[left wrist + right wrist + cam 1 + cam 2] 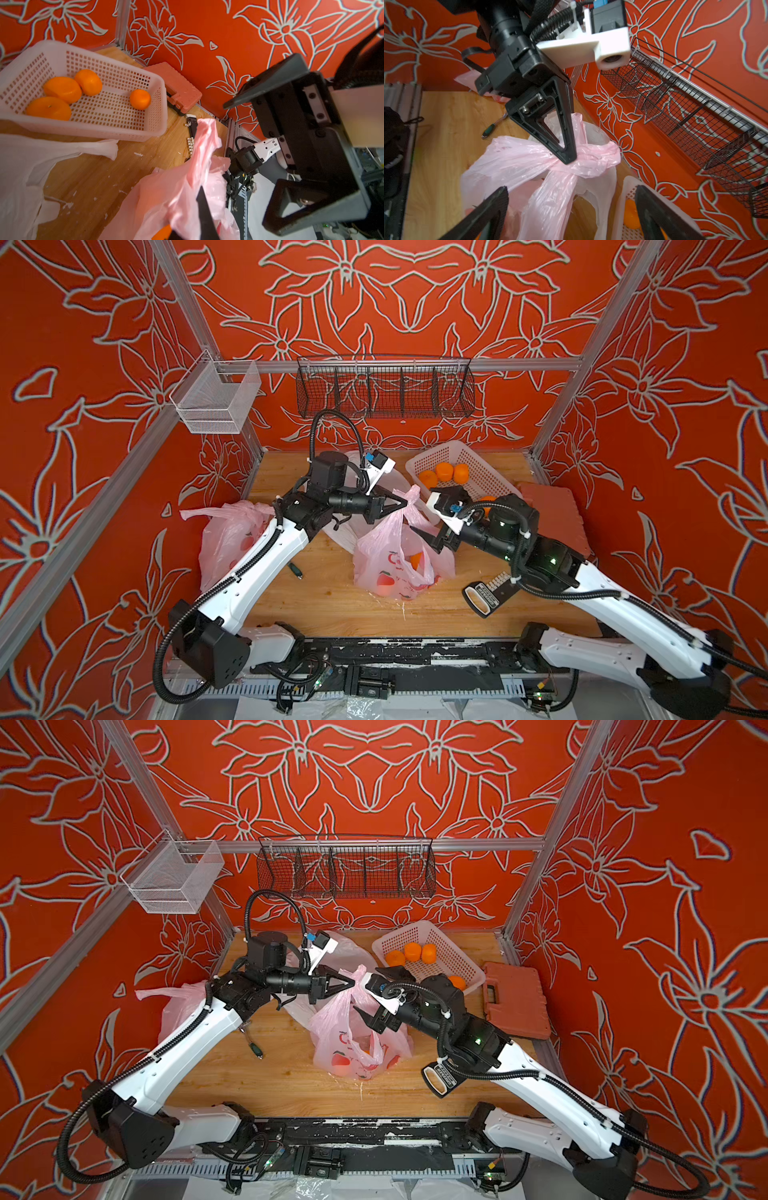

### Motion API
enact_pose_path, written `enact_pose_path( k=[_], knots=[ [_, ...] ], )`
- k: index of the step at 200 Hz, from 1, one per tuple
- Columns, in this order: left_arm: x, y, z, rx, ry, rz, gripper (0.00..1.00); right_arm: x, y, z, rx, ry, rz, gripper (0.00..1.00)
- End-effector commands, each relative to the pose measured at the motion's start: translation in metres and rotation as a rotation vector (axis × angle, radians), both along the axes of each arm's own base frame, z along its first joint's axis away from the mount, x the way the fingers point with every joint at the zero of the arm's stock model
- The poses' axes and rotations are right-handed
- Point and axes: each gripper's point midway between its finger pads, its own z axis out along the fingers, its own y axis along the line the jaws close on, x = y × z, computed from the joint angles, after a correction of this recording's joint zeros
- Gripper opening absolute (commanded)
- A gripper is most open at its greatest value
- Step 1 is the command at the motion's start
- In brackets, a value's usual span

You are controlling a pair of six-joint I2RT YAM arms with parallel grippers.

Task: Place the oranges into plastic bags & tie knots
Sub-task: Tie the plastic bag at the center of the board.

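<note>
Pale wood bench [324,605] lies bare along its front edge, lower centre in both top views. An orange-red tool case [552,518] crowds the right edge.

There are three bags: a pink bag [386,572] at centre, a second pink bag [224,539] at the left edge and a white bag [20,166] behind.

The left claw [401,504] is pinched on the centre bag's crossed handles [591,164]. The right claw [571,209] gapes wide, one finger either side of a strap (contact I cannot tell).

Four oranges [62,89] sit in the perforated basket [104,133], upper right. One more orange [415,561] shows through the centre bag, whose red print is too crumpled to read.
</note>
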Motion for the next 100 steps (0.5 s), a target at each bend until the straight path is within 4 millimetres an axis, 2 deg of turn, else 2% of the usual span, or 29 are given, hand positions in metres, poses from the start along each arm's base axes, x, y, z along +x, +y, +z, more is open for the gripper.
enact_pose_path(
  k=[1, 22, 53, 77, 100],
  knots=[
    [0.014, 0.015, 0.002, -0.017, 0.202, 0.149, 0.00, 0.010, 0.003, 0.005, -0.100, -0.151, -0.001, 0.94],
    [0.016, 0.026, 0.003, -0.064, 0.298, 0.163, 0.00, 0.013, 0.012, 0.007, -0.130, -0.235, 0.023, 0.91],
    [0.006, 0.031, 0.012, -0.092, 0.282, 0.139, 0.00, 0.014, 0.028, 0.007, -0.167, -0.296, 0.034, 0.91],
    [0.003, 0.031, 0.017, -0.110, 0.290, 0.127, 0.00, 0.012, 0.047, -0.001, -0.214, -0.346, 0.046, 0.90],
    [0.001, 0.033, 0.021, -0.126, 0.285, 0.117, 0.00, 0.024, 0.054, -0.007, -0.253, -0.415, -0.020, 0.89]
  ],
)
